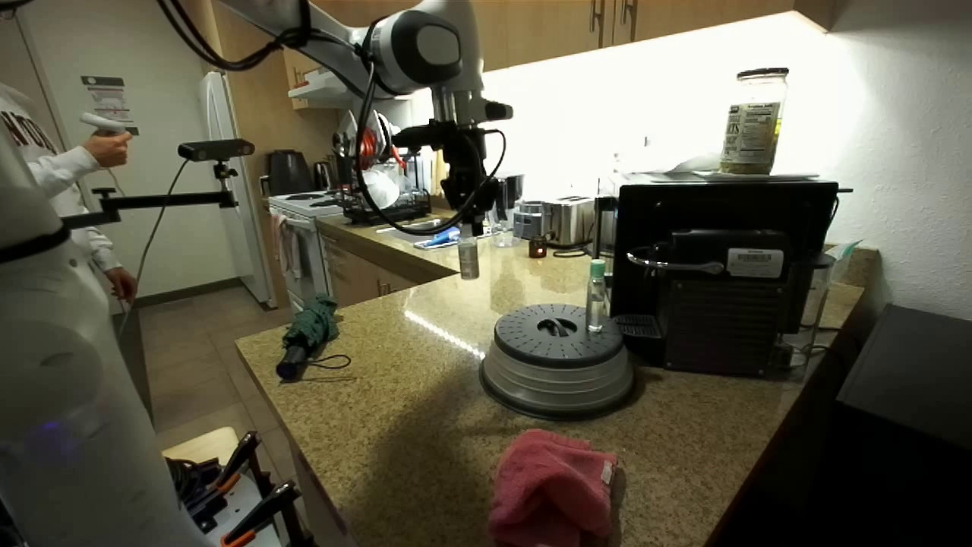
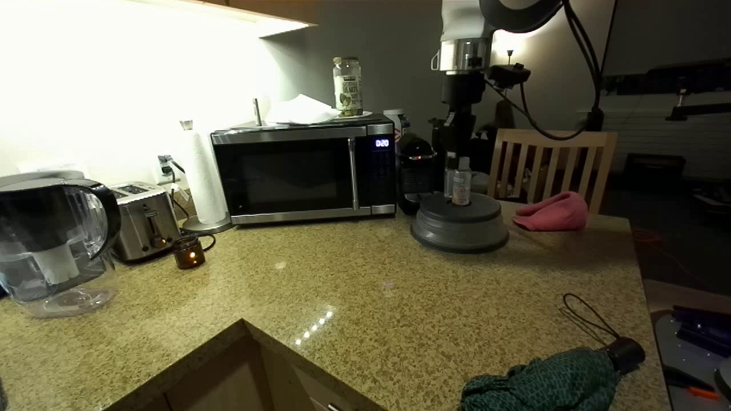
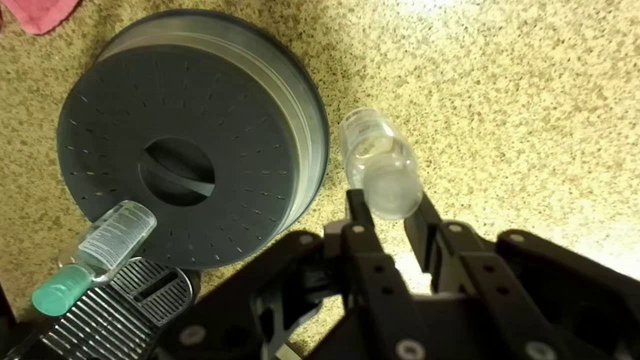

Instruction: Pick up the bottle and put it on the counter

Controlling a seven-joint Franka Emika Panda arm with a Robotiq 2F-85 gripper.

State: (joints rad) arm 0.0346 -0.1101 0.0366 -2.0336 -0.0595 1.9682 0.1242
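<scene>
A small clear bottle (image 3: 370, 132) with a pale frosted cap is pinched at its cap between my fingertips (image 3: 391, 212). In an exterior view the bottle (image 1: 468, 260) hangs upright under my gripper (image 1: 474, 224), above the speckled counter (image 1: 410, 410). The counter (image 2: 342, 274) also shows in another exterior view. There my gripper (image 2: 455, 145) is over two bottles that overlap, and I cannot surely tell them apart. A second clear bottle with a green cap (image 1: 597, 300) stands on the grey ribbed dome cover (image 1: 558, 387); the wrist view shows this bottle (image 3: 107, 245) too.
A black coffee machine (image 2: 417, 168) and a microwave (image 2: 302, 177) stand beside the dome cover. A pink cloth (image 1: 554, 486) and a green folded umbrella (image 1: 311, 330) lie on the counter. A toaster (image 2: 145, 222), water pitcher (image 2: 54, 245) and amber candle jar (image 2: 188, 251) stand farther along.
</scene>
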